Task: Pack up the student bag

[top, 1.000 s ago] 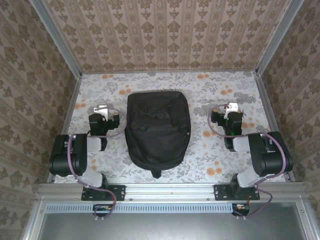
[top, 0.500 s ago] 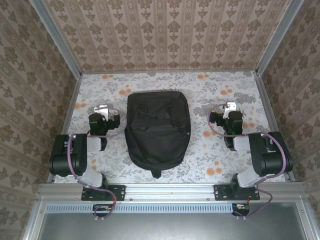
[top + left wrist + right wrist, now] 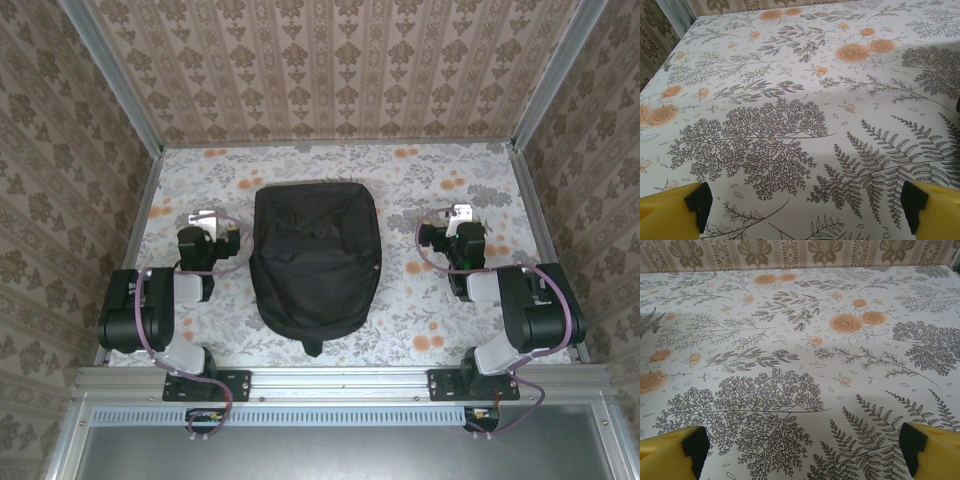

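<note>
Large black soft fabric backpack (image 3: pixel 315 260) lies flat mid-table on the floral-print tablecloth (image 3: pixel 420 180), between the 2 arms and touching neither. Its small loop (image 3: pixel 313 348) is at the near, rounded end, pointing at the base rail (image 3: pixel 340 382). The squarer end faces the patterned back wall (image 3: pixel 330 70). Can't tell the zipper state from above.

Left gripper (image 3: pixel 205 218) sits left of the bag, low over the cloth, jaws spread wide, holding nothing. In the left wrist view its yellow fingers with black pads (image 3: pixel 697 202) are at the bottom corners, cloth between them. Right gripper (image 3: pixel 461 212) mirrors it right of the bag, also spread wide and empty.

Versus 1 s ago:
- Bag: same spot, same shape.
- Left arm: unchanged.
- Right gripper: a touch further left and toward the back wall, with no change over the last 0.5 s.
- Jaw spread: same on both.
</note>
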{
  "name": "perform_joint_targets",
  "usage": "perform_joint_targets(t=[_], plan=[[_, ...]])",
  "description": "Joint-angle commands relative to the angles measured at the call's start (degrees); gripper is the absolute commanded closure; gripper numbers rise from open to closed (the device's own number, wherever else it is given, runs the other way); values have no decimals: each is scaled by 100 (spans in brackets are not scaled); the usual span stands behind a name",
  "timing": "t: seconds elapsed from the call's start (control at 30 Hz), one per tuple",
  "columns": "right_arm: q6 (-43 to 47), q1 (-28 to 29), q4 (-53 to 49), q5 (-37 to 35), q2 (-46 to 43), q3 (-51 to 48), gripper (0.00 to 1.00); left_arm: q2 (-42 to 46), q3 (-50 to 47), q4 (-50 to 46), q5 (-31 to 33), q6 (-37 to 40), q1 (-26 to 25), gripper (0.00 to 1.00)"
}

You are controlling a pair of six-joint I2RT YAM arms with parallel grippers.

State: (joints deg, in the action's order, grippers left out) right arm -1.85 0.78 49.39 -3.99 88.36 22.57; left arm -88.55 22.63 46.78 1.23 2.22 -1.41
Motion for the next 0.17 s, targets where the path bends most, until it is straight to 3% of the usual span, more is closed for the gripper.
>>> perform_joint_targets(t=[0.0,0.13], plan=[[35,13,-39,128,-73,77,0,53,99,135,-87,79,36,0],[37,10,-34,126,-75,77,0,57,86,145,-117,86,59,0]])
